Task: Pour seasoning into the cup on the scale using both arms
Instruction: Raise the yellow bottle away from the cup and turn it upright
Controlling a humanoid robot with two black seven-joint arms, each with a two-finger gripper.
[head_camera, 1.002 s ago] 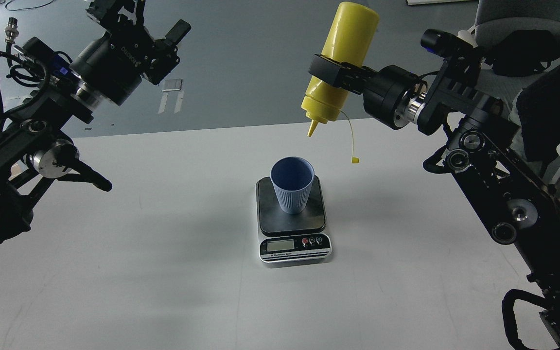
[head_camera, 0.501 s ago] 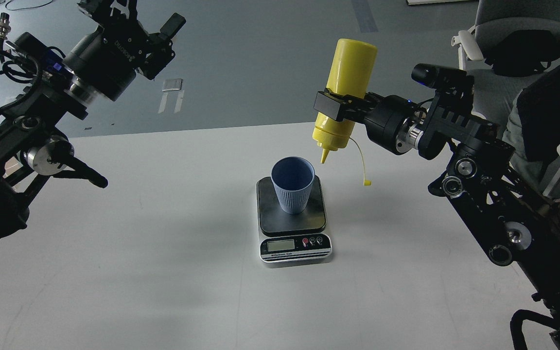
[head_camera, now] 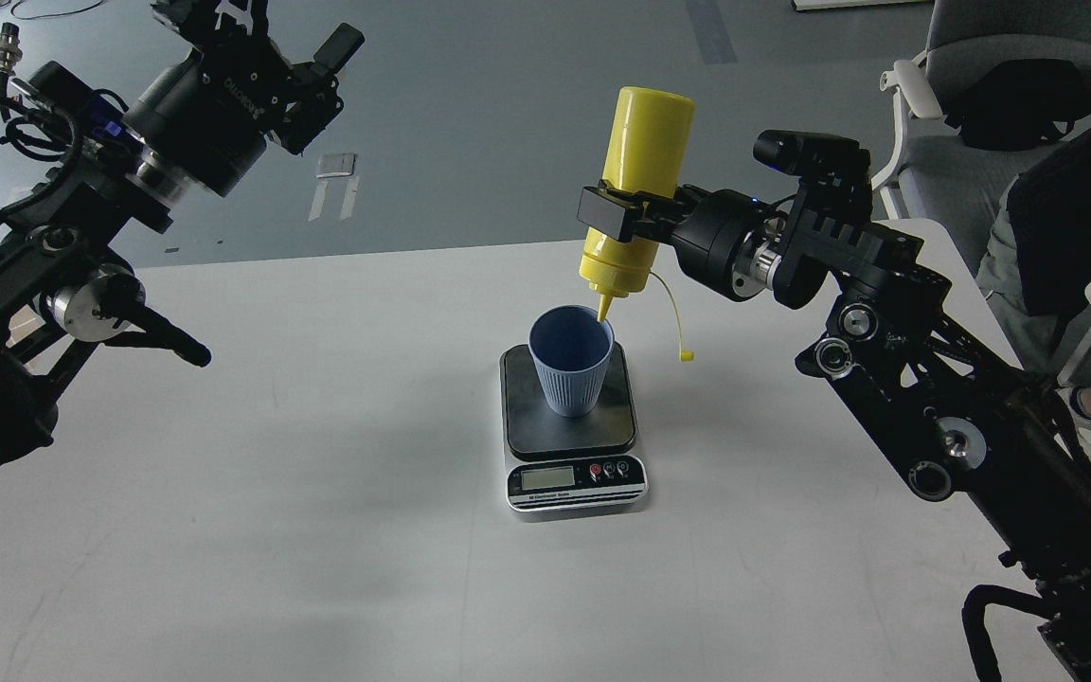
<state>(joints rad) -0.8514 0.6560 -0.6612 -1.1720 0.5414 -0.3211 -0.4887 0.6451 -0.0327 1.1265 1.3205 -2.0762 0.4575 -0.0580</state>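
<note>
The scale (head_camera: pixel 572 428) carries the cup (head_camera: pixel 570 361); just above its rim, the right gripper (head_camera: pixel 623 216) clamps the inverted seasoning (head_camera: pixel 635 189), nozzle down, arm reaching inward; far left, the left gripper (head_camera: pixel 266 38) hangs raised, fingers spread, empty.

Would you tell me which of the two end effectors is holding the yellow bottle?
The right end effector clamps the yellow plastic squeeze bottle, inverted with its nozzle at the light blue ribbed cup's rim. The left end effector is raised, open and empty.
</note>
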